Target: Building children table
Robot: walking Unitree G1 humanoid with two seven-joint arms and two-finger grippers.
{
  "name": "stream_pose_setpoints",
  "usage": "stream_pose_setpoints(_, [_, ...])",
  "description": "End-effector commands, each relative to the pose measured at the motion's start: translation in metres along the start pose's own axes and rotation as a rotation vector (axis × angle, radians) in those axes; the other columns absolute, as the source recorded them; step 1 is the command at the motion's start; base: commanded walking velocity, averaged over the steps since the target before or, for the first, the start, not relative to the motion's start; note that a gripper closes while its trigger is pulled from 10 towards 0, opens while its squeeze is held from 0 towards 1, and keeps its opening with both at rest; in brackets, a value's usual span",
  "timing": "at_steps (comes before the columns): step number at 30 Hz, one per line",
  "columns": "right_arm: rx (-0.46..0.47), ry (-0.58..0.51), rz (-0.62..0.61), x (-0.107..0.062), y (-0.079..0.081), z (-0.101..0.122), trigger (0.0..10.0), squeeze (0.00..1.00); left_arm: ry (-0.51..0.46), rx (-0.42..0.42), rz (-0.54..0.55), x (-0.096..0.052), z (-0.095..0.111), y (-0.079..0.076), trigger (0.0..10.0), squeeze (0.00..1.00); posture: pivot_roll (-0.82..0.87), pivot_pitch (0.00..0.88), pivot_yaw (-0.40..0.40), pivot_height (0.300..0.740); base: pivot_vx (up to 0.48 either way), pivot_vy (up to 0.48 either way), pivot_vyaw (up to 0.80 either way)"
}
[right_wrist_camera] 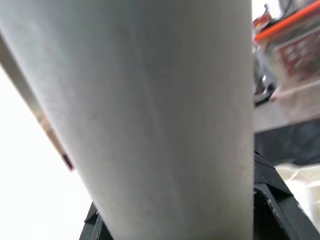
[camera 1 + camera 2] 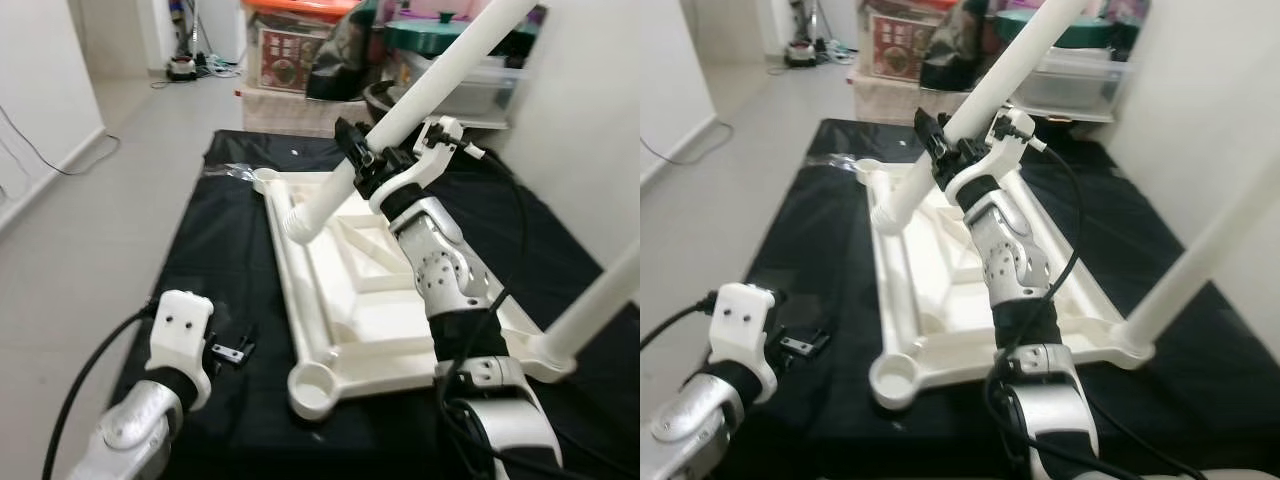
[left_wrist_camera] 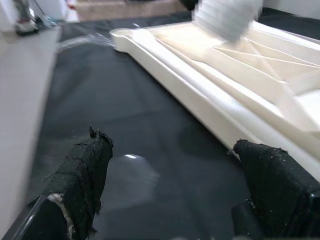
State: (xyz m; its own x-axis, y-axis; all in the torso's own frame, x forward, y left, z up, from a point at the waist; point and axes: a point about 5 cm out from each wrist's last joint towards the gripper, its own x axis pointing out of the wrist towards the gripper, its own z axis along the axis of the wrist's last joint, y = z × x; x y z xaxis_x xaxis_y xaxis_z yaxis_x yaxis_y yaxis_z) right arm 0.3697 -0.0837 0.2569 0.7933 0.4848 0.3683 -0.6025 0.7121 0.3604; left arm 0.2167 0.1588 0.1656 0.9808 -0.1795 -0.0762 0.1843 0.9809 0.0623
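Right end effector clenches a white table leg, cut off at frame top; left end effector hangs released, lower left, over black mat.

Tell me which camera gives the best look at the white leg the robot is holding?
The left eye view: the white leg runs slanted above the upturned tabletop, clamped by the right gripper. The right eye view shows much the same. The right wrist view has just a close blank stretch of it; the left wrist view catches its blurred end.
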Motion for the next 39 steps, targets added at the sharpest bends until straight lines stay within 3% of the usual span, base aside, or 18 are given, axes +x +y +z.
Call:
stream_pose_setpoints(1, [-0.021,0.019,0.035,-0.001,0.006,-0.001,10.0,0.0,-0.025,-0.003,0.005,-0.001,0.003,-0.001,10.0,0.0,0.17,0.0,-0.117,0.714,0.0,0.0,-0.8])
stream_pose_setpoints(15, [-0.146,0.165,0.319,-0.028,0.031,-0.021,10.0,0.0,-0.016,-0.016,-0.003,-0.006,-0.003,-0.003,10.0,0.0,0.16,0.0,-0.115,0.714,0.0,0.0,-0.11])
stream_pose_setpoints(24, [-0.155,0.178,0.336,-0.03,0.032,-0.02,10.0,0.0,-0.036,-0.053,-0.039,-0.007,-0.001,-0.008,10.0,0.0,0.16,0.0,-0.117,0.714,0.0,0.32,-0.35])
stream_pose_setpoints(39, [-0.157,0.182,0.334,-0.033,0.037,-0.026,10.0,0.0,-0.037,0.015,-0.017,-0.007,-0.002,-0.008,10.0,0.0,0.16,0.0,-0.117,0.714,0.0,0.0,0.0])
